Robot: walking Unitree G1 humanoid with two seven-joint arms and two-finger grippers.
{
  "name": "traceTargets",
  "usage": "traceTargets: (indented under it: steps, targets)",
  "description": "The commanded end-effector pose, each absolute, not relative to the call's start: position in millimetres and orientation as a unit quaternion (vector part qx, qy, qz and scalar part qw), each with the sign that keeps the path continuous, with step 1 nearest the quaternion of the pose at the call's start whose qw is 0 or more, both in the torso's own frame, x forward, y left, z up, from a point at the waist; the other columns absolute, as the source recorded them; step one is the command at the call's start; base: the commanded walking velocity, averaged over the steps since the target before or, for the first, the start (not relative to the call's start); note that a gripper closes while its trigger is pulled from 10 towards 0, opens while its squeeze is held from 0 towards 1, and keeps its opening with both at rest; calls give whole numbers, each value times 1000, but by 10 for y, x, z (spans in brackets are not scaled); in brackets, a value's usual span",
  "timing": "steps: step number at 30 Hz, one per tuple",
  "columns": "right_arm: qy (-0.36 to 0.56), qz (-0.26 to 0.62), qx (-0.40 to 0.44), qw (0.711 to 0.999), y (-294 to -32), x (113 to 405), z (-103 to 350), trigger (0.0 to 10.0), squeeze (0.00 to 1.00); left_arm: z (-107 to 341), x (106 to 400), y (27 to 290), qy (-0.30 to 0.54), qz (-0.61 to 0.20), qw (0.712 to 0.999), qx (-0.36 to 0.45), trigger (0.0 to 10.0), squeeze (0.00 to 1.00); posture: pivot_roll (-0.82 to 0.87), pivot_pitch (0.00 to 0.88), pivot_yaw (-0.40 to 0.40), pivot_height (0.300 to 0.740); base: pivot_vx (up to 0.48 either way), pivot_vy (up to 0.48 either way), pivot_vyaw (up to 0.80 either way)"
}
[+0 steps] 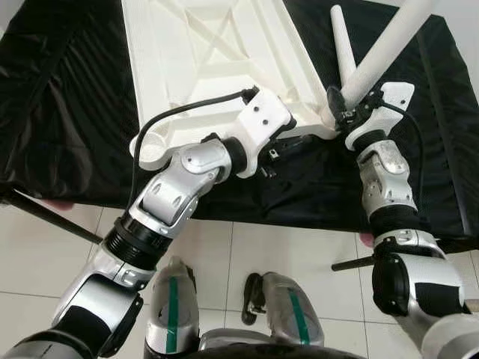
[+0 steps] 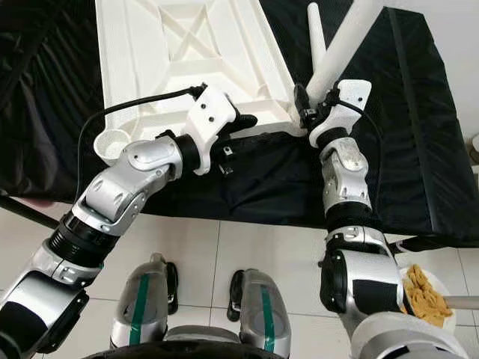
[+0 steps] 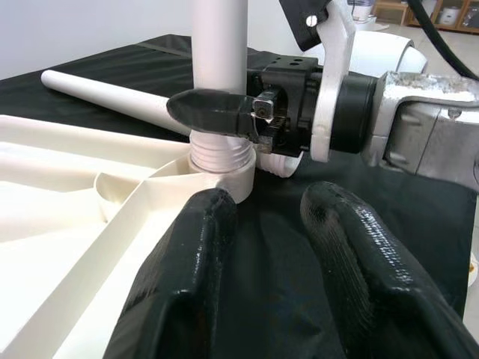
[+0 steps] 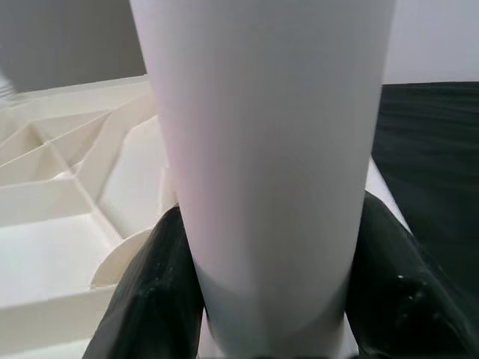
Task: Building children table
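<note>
While the right end effector (image 1: 346,101) is squeezing a white leg (image 1: 382,45) standing in the tabletop (image 1: 217,52) corner, the left end effector (image 3: 269,269) is waiting loose beside it.

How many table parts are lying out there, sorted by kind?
White tabletop, upside down on the black cloth: 1
White leg standing in the tabletop's corner socket, gripped by the right claw: 1
White leg lying loose on the cloth: 1
Total: 3 parts
The left claw hovers open near the socket.
</note>
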State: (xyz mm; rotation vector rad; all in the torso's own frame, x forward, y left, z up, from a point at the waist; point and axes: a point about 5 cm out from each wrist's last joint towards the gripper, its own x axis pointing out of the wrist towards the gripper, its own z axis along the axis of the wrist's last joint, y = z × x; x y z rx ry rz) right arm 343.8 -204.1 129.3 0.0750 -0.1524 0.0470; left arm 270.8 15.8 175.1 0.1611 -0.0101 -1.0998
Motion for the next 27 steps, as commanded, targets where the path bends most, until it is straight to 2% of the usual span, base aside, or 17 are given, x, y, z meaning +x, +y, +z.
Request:
traceTargets:
  steps: [1, 7, 10, 12, 16, 24, 25, 27]
  targets:
    - [-57, -72, 61, 994, -2163, 3373, 1198, 10000, 0, 1744, 2643, 112, -2, -556, 828, 74, 10000, 0, 23, 9, -61, 740, 0, 0, 0]
    - [-43, -111, 59, 991, -2062, 3340, 1139, 10000, 0, 1741, 2639, 107, -1, -557, 827, 73, 10000, 0, 23, 7, -63, 740, 0, 0, 0]
    - [-28, -129, 47, 990, -1849, 3281, 1071, 10000, 0, 1737, 2634, 101, -1, -557, 827, 72, 10000, 0, 25, 6, -66, 740, 0, 0, 0]
    - [-38, -165, 32, 985, -1849, 3233, 1088, 10000, 0, 1736, 2631, 100, 0, -557, 827, 72, 10000, 0, 26, 6, -67, 740, 0, 0, 0]
    - [-36, -159, 34, 986, -1770, 3214, 1098, 10000, 0, 1730, 2626, 100, 1, -557, 827, 71, 10000, 0, 26, 5, -67, 740, 0, 0, 0]
    - [-33, -166, 34, 985, -1771, 3212, 1115, 10000, 0, 1730, 2626, 100, 1, -558, 827, 71, 10000, 0, 26, 3, -66, 740, 0, 0, 0]
    - [-36, -159, 38, 986, -1770, 3216, 1128, 10000, 1000, 1730, 2627, 101, 0, -558, 827, 72, 10000, 0, 24, 0, -65, 740, 0, 0, 0]
    - [-39, -152, 40, 987, -1762, 3217, 1142, 10000, 1000, 1731, 2628, 102, 0, -558, 826, 73, 10000, 0, 24, 0, -64, 740, 0, 0, 0]
